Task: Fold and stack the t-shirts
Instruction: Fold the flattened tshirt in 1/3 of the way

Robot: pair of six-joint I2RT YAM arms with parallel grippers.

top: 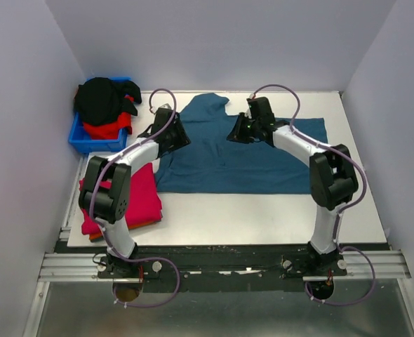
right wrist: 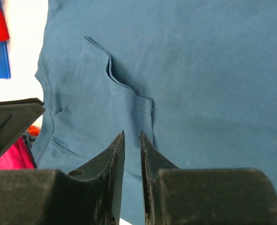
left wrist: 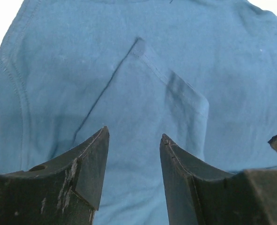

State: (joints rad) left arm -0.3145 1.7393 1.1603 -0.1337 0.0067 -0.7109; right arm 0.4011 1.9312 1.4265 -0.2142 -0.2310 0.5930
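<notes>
**Desk:** What is the risk here?

**Photo:** The teal-blue shirt (top: 249, 165) lies spread on the counter (top: 249, 217), directly beneath both pincers. The left pincer (left wrist: 134, 133) hangs released, jaws wide, above a folded flap (left wrist: 148, 103) of cloth. The right pincer (right wrist: 132, 136) is drawn nearly closed, with only a slit left and nothing gripped. It would likely have to open before it could take any cloth. A pinch on that doubled flap could catch one layer and leave the other, so the fold would drag askew. The two pincers sit close together, so an uneven lift could bunch the shirt between them.

**Desk:** And the containers?

**Photo:** One blue bin (top: 77, 137) sits beyond the left pincer, to its left. A black shirt (top: 98, 98) is heaped in it over a red shirt (top: 107, 130), and both spill over the rim. Nearer the base than the left pincer, a crimson-pink shirt (top: 140, 200) lies folded on the counter. An orange edge (top: 123, 227) shows under it. The left arm passes close over this stack and could brush it if it swings.
</notes>
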